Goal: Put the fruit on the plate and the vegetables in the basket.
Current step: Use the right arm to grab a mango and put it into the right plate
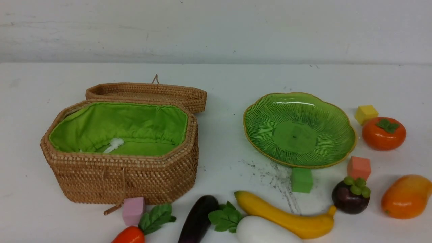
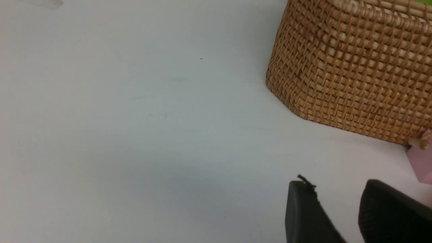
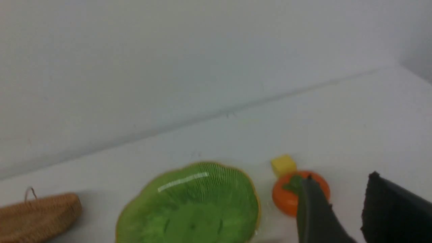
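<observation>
Four fruits point(image 1: 287, 216), three vegetables point(image 1: 197, 219), four cubes point(image 1: 301, 180), basket point(image 1: 135, 175), plate point(image 1: 297, 135).

No readable text, labels, brands, numbers or signs anywhere.

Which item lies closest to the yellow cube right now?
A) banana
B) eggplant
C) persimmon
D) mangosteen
C: the persimmon sits right beside the yellow cube, just right of the plate; the other three lie nearer the robot.
</observation>
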